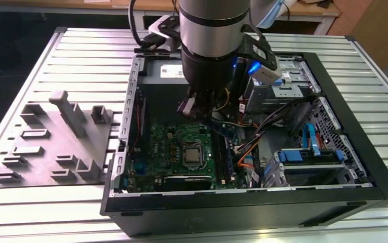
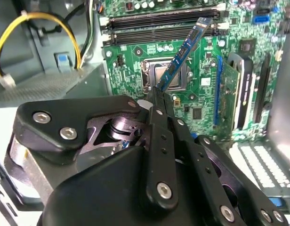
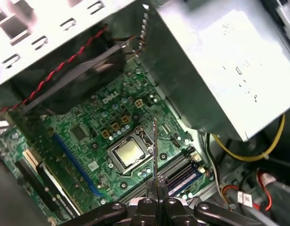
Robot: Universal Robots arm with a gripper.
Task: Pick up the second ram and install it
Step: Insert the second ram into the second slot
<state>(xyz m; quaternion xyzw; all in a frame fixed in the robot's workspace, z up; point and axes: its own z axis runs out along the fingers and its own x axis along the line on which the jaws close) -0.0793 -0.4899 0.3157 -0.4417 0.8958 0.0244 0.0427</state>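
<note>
Second ram (image 2: 182, 49) was already picked up: we saw the claw (image 2: 157, 92) clamped on 1 end, holding it tilted above the motherboard (image 2: 131, 52), apart from the memory slots (image 2: 154, 21); installation was not yet done.

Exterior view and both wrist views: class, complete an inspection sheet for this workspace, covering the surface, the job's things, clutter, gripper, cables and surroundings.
Surface: slatted metal table, carrying an open computer case.
Job's things: memory stick held tilted above the green circuit board, not seated in the memory slots.
Clutter: grey moulded tray on the table, at the exterior view's left of the case.
Gripper: gripper shut on one end of the memory stick, inside the case.
Cables: yellow cable beside the board; red and black twisted wire; orange cable and blue cable at the exterior view's right of the board.
Surroundings: wooden desk beyond the table.
</note>
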